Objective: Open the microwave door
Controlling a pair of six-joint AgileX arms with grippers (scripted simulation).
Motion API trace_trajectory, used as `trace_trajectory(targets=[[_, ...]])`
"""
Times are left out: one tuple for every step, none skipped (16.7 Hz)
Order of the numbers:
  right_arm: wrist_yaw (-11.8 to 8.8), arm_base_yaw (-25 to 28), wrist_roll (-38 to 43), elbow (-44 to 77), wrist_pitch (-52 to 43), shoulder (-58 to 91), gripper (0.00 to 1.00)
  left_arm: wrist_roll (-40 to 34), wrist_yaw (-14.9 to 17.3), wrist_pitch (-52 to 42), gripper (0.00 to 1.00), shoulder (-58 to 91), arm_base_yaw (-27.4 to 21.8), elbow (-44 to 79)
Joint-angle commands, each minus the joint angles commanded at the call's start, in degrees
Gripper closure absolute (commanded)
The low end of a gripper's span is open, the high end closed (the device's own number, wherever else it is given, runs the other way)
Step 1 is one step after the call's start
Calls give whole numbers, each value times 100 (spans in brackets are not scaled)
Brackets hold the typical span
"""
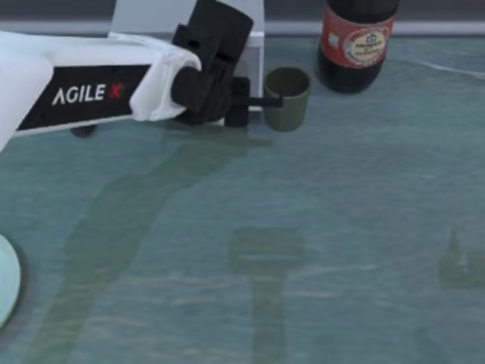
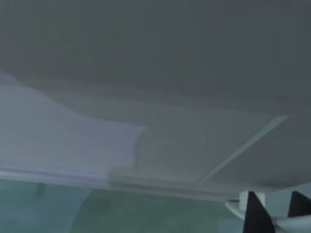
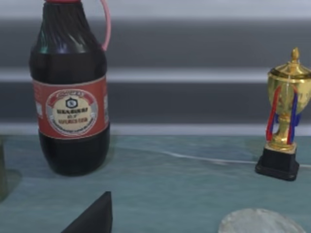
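My left gripper (image 1: 227,95) hides most of the microwave door (image 2: 160,145); finger spread apparently unreadable.

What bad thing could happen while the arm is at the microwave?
1. The green cup stands right beside the left tool at the microwave; a swing that way could tip it.
2. The dark bottle stands just past the cup, so a wide swing might reach it too.
3. The left wrist view shows only the door close up, so aiming is hard and the tool may slip.
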Motion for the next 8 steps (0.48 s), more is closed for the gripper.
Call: trace_trajectory(targets=[[0,0,0,0,0,0,0,62,38,44,100,-45,13,-62],[0,0,0,0,0,0,0,114,67,67,100,-70,27,-122],[0,0,0,0,0,0,0,143,86,77,100,-82,38,-166],[0,0,0,0,0,0,0,146,88,78,100,-83,39,-169],[0,0,0,0,0,0,0,146,88,78,100,-83,39,-169],[0,0,0,0,0,0,0,146,88,78,100,-83,39,-169],[0,0,0,0,0,0,0,146,88,78,100,-83,39,-169],[0,0,0,0,0,0,0,146,88,78,100,-83,39,-169]])
